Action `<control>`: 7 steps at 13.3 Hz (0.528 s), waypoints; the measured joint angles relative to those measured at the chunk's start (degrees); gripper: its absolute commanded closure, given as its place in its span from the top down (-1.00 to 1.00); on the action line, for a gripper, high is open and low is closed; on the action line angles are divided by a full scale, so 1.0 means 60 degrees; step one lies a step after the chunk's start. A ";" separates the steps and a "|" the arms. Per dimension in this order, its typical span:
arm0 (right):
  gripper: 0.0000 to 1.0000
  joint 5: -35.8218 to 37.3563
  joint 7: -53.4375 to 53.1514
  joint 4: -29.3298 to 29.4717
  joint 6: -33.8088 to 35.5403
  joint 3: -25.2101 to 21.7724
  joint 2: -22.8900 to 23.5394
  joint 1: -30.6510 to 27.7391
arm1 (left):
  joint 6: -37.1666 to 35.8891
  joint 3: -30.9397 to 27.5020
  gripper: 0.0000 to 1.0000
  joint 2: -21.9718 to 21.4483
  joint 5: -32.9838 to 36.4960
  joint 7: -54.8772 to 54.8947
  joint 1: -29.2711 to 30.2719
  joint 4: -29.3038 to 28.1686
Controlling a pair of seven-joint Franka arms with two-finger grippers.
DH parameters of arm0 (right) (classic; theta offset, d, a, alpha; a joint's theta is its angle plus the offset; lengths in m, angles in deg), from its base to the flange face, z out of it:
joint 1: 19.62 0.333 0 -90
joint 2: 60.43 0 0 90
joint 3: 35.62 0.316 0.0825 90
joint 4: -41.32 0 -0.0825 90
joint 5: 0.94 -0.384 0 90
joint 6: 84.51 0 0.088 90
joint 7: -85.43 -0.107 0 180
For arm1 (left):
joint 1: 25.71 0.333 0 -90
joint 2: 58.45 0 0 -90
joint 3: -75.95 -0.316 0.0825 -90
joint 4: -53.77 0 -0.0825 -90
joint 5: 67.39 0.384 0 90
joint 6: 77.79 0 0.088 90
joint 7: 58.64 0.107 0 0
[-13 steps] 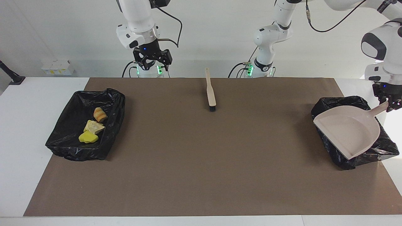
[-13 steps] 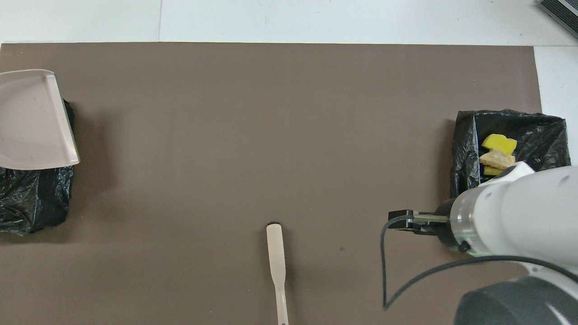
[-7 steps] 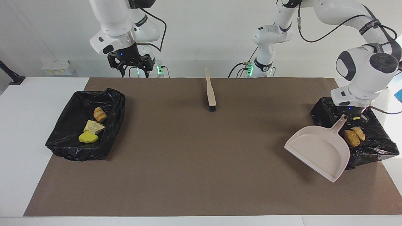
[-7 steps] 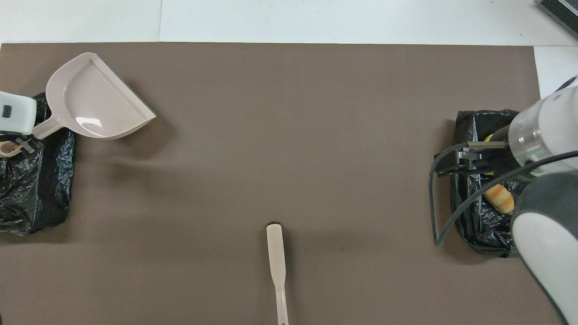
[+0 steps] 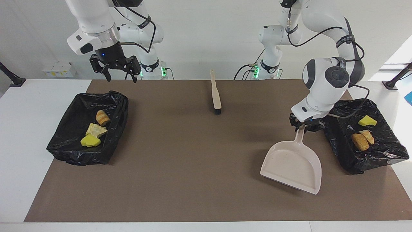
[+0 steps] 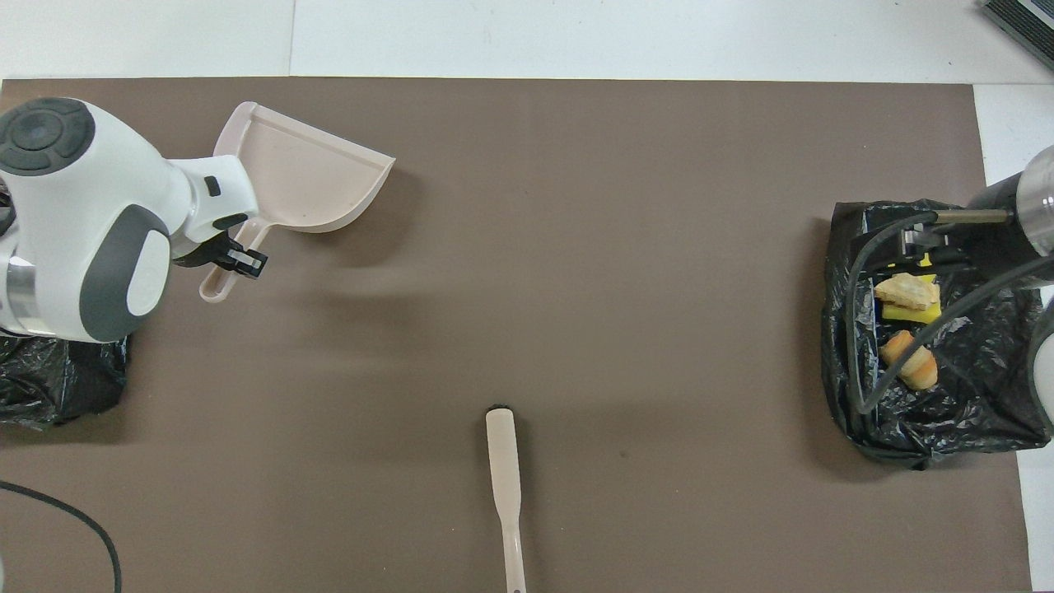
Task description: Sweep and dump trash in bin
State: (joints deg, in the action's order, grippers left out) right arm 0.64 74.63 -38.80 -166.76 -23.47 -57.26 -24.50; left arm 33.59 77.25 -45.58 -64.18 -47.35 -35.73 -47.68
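Robot lab, 2 bench-mounted arms, bare white walls

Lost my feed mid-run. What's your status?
Left claw shut on dustpan handle, pan empty over mat. Right claw open, above one bin. Trash in both bins. Brush lying untouched; nothing in the way.

You had a white tabletop under a brown mat, a plain white wall behind it, and bright daylight at one end.

Glossy plastic dustpan, crinkly blk bin liner, matt mat
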 measured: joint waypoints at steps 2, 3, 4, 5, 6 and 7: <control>1.00 0.0009 0.0431 0.0229 0.0018 -0.0002 0.0155 -0.0043 | 0.0076 0.0014 -1.00 0.0011 -0.0150 -0.1771 -0.0863 -0.0008; 1.00 0.0009 0.0754 0.0249 -0.0045 -0.0001 0.0197 -0.0102 | 0.0274 0.0025 -1.00 0.0081 -0.0270 -0.2664 -0.1413 -0.0024; 1.00 0.0008 0.0931 0.0199 -0.0251 0.0000 0.0207 -0.0202 | 0.0614 0.0026 -1.00 0.0267 -0.0532 -0.3582 -0.1983 -0.0039; 1.00 0.0003 0.0998 0.0126 -0.0467 0.0000 0.0207 -0.0326 | 0.0925 0.0029 -1.00 0.0493 -0.0680 -0.4303 -0.2436 -0.0046; 1.00 -0.0003 0.1048 0.0047 -0.0712 -0.0001 0.0215 -0.0433 | 0.1231 0.0029 -1.00 0.0741 -0.0764 -0.4971 -0.2841 -0.0051; 1.00 -0.0006 0.1073 -0.0005 -0.0931 0.0003 0.0227 -0.0486 | 0.1653 0.0024 -1.00 0.1021 -0.0790 -0.5746 -0.3278 -0.0053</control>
State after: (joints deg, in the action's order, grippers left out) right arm 0.60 81.06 -38.83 -172.35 -23.45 -55.89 -27.42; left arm 43.51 77.40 -39.45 -68.92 -81.83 -55.40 -48.00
